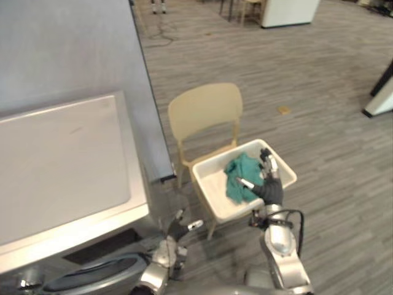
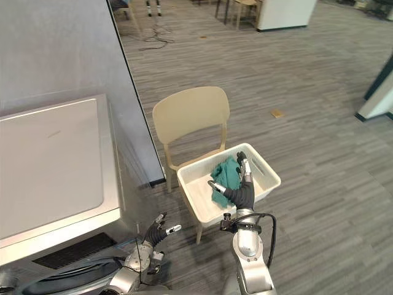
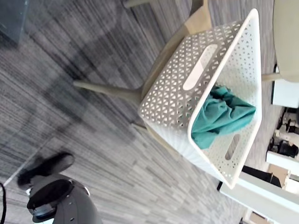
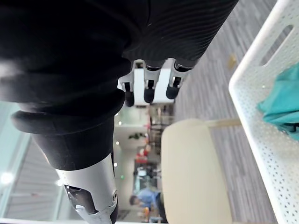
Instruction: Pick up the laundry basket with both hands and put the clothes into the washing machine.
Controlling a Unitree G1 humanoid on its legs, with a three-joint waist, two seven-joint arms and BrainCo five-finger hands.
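Observation:
A white perforated laundry basket (image 1: pixel 212 184) sits on the seat of a beige chair (image 1: pixel 206 109). A teal cloth (image 1: pixel 241 175) lies bunched inside it, also seen in the left wrist view as the teal cloth (image 3: pixel 219 116) in the basket (image 3: pixel 182 88). My right hand (image 1: pixel 268 183) hovers open over the basket's near right side, fingers straight and thumb spread. The right wrist view has its fingers (image 4: pixel 148 88) beside the basket wall (image 4: pixel 261 121). Low at the left, my left hand (image 1: pixel 178 228) is open and apart from the basket. The washing machine (image 1: pixel 61 166) stands at the left, its dark round door (image 1: pixel 92 273) below.
A grey partition (image 1: pixel 73 49) rises behind the washing machine, close to the chair's left side. Grey plank floor (image 1: pixel 331 110) spreads to the right. A white cabinet (image 1: pixel 288 12) stands far back, and a white-and-dark object (image 1: pixel 382 95) is at the right edge.

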